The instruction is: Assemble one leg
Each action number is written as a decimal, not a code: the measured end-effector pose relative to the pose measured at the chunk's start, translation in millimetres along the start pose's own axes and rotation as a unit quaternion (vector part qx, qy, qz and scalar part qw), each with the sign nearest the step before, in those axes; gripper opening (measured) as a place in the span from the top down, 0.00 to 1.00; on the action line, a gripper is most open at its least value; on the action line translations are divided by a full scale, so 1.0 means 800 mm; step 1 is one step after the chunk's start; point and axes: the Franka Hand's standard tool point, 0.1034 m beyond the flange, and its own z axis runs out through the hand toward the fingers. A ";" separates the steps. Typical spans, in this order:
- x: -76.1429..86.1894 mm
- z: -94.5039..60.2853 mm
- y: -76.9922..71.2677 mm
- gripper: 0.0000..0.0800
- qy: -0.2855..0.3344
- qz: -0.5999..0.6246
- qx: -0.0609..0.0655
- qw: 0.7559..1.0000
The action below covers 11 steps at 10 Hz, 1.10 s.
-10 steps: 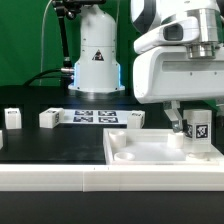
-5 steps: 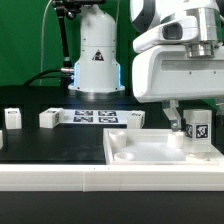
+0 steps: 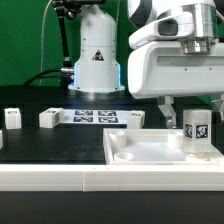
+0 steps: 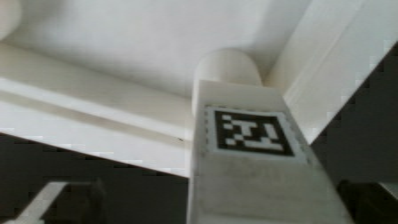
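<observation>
the leg (image 3: 197, 132) stands upright in the panel's (image 3: 140, 152) corner socket, at the exterior view's right. your gripper (image 3: 191, 106) hangs spread wide above it. close squarely, then twist without tilting the leg.

No words, brand names or numbers I can read in either view.

On the leg (image 3: 197, 133): two black-and-white square tags (image 4: 251, 133), on adjacent faces, pattern only.

On the arm base (image 3: 97, 35): a triangle warning sign (image 3: 97, 57); the symbol inside is too small for me to tell.

On the marker board (image 3: 95, 116): two rows of square tags.

On the small white blocks (image 3: 49, 118) at the exterior view's left: dark marks, too blurred to read.
</observation>
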 end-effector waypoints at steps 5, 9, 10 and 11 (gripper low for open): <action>0.013 -0.007 0.000 0.25 -0.107 0.006 0.017 0.994; 0.012 -0.007 0.000 0.64 -0.108 0.006 0.017 0.994; 0.012 -0.007 0.000 0.64 -0.108 0.006 0.017 0.994; 0.012 -0.007 -0.001 0.64 -0.108 0.009 0.017 0.994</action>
